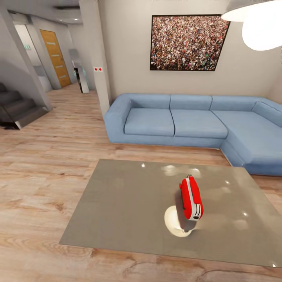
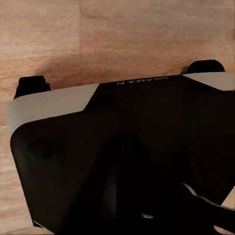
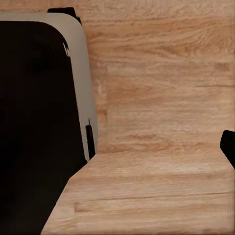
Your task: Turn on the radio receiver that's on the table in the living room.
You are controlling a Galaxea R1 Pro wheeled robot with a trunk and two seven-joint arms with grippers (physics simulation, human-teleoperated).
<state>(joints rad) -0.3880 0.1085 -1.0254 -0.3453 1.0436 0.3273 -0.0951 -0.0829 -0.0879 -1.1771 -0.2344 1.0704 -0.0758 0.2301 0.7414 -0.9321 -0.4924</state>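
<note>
The radio receiver [image 1: 191, 197] is a slim bright-red box with a white-silver band, standing on its edge right of the middle of the table [image 1: 125, 203]. A thin dark strap loops at its far end. The glossy grey-taupe top reflects a pale round patch of light beside the radio. Nothing touches the radio. In the left wrist view the robot's black and grey base [image 2: 122, 156] hangs over the wood floor [image 2: 98, 39]. The right wrist view has the base [image 3: 39, 122] beside the floor, and a small dark tip [image 3: 228, 147] at the picture's edge.
A light-blue sectional sofa [image 1: 188, 121] wraps behind and to the right of the table, under a framed crowd picture [image 1: 188, 42]. A white pendant lamp [image 1: 258, 23] hangs upper right. A pillar [image 1: 98, 58], dark stairs [image 1: 19, 105] and a wooden door [image 1: 56, 58] lie far left. Plank floor surrounds the table.
</note>
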